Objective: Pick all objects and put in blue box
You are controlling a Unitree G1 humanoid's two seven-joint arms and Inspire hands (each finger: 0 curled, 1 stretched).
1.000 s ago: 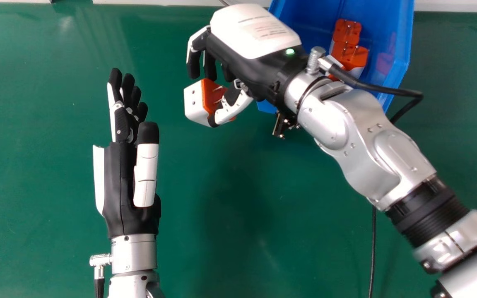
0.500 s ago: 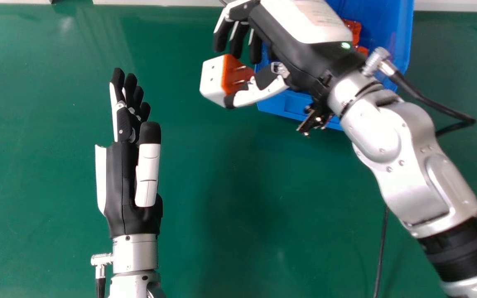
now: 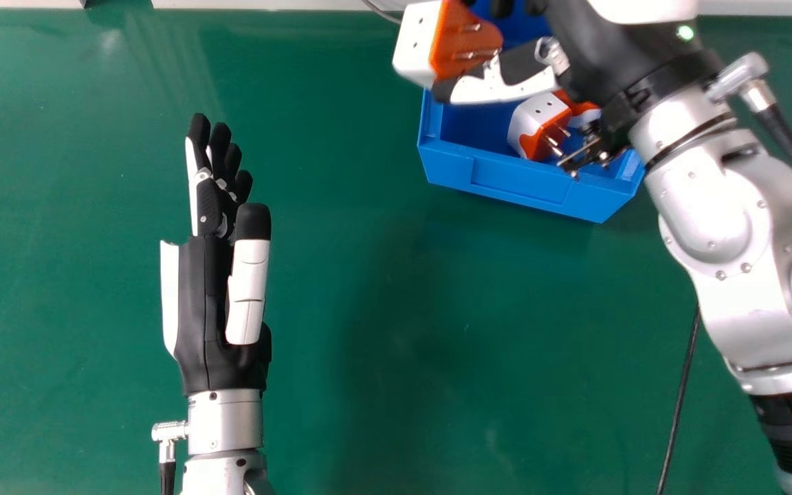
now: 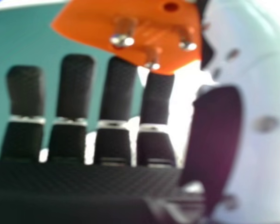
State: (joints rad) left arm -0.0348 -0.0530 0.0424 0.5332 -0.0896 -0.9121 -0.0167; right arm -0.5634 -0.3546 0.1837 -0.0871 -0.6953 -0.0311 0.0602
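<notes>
The robot's right hand (image 3: 592,51) holds an orange-and-white plug adapter (image 3: 418,42) in a pinch, its thumb (image 3: 502,88) bent in against the adapter's near edge, above the blue box (image 3: 520,180). The adapter's orange face, set with metal pins, is turned toward the palm, while its white face, marked with small dark holes, points away from it. Seen from the head, the held adapter overlaps the box's left rim. Beneath the hand, on the near side of the thumb, a second plug adapter (image 3: 537,118) lies inside the box, pins angled toward the robot's right. Just beside it, another orange-and-white piece (image 3: 580,108) is partly hidden by the right hand. The left hand (image 3: 196,316), well apart from the right and nearer the robot, is open wide over the green table (image 3: 341,289), fingers straight and pointing forward, thumb upright alongside, nothing in its grasp. A dark cable (image 3: 683,385) runs on the near side of the right hand, close to its silver forearm
</notes>
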